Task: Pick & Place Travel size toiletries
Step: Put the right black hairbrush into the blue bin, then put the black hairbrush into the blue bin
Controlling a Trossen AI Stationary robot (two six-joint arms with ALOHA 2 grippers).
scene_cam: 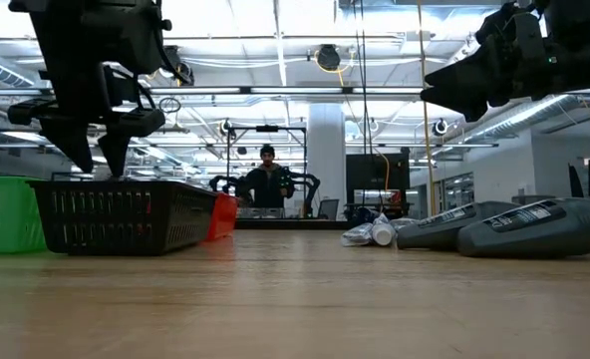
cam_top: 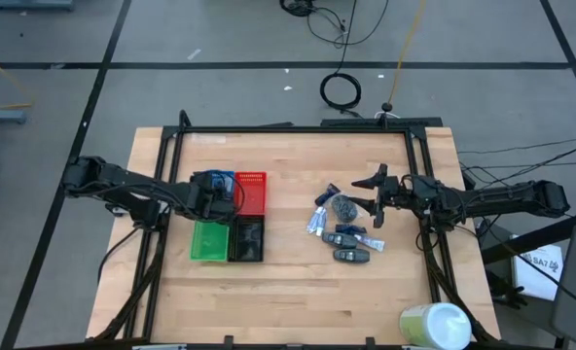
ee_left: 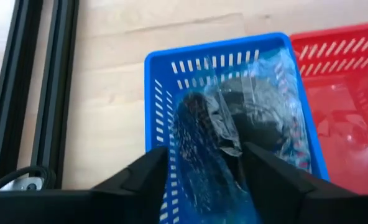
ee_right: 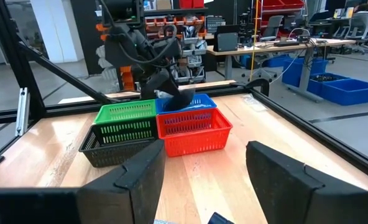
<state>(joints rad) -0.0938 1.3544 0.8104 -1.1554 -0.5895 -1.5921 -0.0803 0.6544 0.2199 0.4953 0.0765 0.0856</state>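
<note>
Toiletries (cam_top: 343,229), light, slick, crinkly: take yours mid-body with the empty, half-open right gripper (cam_top: 378,197) at their 2 o'clock; left gripper (ee_left: 202,163), open, over blue tray (ee_left: 153,112).

The blue tray (ee_left: 156,99) has pale slotted walls and holds a clear bluish bag (ee_left: 234,137) over something dark, perhaps speckled. Beside it are the red tray (cam_top: 253,191), the green tray (cam_top: 208,240) and the black tray (cam_top: 246,239). The table (cam_top: 298,292) is pale wood with fine plank lines. The oblong packs (scene_cam: 534,227) are dark grey with pale marks.
</note>
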